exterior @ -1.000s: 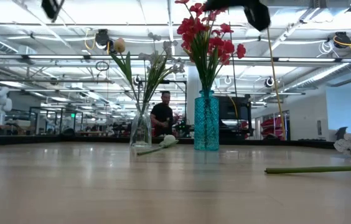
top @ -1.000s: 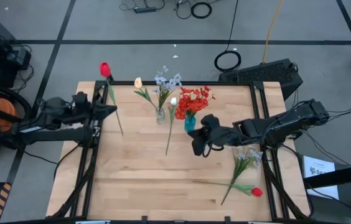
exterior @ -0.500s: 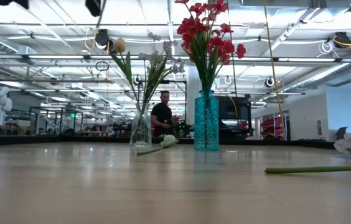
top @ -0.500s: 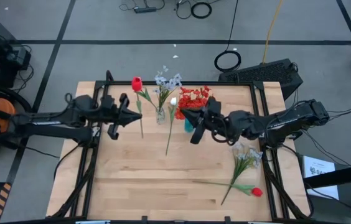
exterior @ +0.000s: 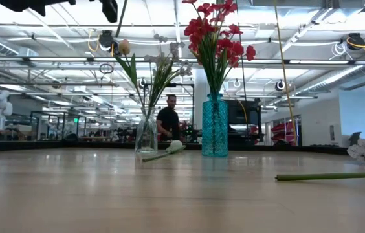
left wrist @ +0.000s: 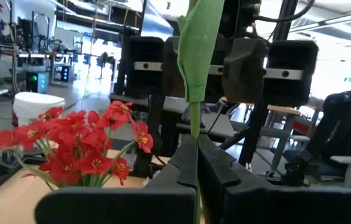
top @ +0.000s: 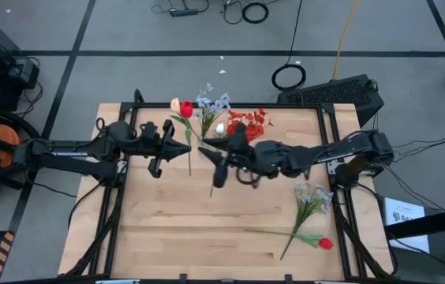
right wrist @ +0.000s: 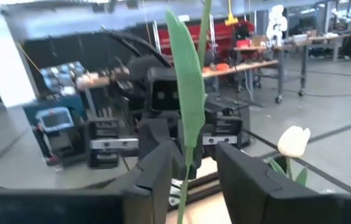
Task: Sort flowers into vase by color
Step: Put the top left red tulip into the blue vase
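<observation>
My left gripper hovers above the far middle of the table, shut on a red-bud flower that stands upright. My right gripper faces it from the right, open. In the right wrist view the flower's stem shows in the gap between my right fingers, with no touch that I can see. A glass vase holds lavender sprays and a peach tulip. A teal vase holds red blossoms. A cream tulip lies on the table beside the vases. My left gripper pinches the flower's green stem between its two fingers, about midway along it, just below a long leaf. The fingers come level from the table's left and lie across the stem. The flower is lifted clear, bud up, its lower stem hanging free.
At the near right of the table lie a lavender spray and a red-bud flower, their stems flat on the wood. The right arm reaches over the teal vase. A person is in the room behind.
My left gripper has carried the red-bud flower from the table's left edge toward the right, up to the glass vase, the flower staying upright. My right gripper has risen from beside the teal vase, gone left toward the flower, rolled, and its fingers have spread.
</observation>
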`<state>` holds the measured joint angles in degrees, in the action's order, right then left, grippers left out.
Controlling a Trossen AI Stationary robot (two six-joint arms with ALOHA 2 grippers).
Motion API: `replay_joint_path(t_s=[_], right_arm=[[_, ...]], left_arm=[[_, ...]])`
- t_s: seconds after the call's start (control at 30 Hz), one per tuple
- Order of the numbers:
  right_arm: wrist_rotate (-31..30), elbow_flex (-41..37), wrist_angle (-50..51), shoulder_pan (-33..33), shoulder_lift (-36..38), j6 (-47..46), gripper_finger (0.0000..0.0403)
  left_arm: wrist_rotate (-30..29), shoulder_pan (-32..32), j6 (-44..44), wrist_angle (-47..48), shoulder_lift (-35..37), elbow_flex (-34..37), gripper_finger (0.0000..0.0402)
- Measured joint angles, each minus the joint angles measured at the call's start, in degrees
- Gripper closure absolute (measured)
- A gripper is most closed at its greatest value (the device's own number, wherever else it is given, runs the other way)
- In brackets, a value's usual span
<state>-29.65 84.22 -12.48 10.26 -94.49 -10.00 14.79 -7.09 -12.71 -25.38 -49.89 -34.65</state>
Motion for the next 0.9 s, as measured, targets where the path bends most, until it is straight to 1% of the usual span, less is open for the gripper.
replay_joint_path(t_s=[0.07,0.23,0.3,0.43,0.53,0.67,0.9], right_arm=[[0.0,3.7,2.6,-0.6,-2.2,0.0,0.0269],[0.2,12.7,13.1,-1.6,-6.8,0.0,0.0255],[2.3,15.4,15.7,-1.8,-8.5,0.0,0.0255],[2.9,18.7,17.9,-2.2,-10.4,0.0,0.0258],[3.0,19.4,18.2,-2.4,-10.6,0.0,0.0264],[3.0,19.4,18.7,-2.4,-10.6,0.0,0.0292],[2.7,19.4,19.6,-2.4,-10.4,0.2,0.0387]], left_arm=[[0.0,0.0,0.0,0.2,0.0,0.0,0.0402],[0.0,0.0,0.0,0.3,0.0,0.0,0.0402],[0.0,0.0,0.0,0.4,0.0,0.0,0.0402],[0.0,0.0,0.0,0.4,0.0,0.0,0.0402],[0.0,0.0,0.0,0.4,0.0,0.0,0.0402],[0.0,0.0,0.0,0.4,0.0,0.0,0.0402],[0.1,0.0,0.0,0.5,0.0,0.0,0.0400]])
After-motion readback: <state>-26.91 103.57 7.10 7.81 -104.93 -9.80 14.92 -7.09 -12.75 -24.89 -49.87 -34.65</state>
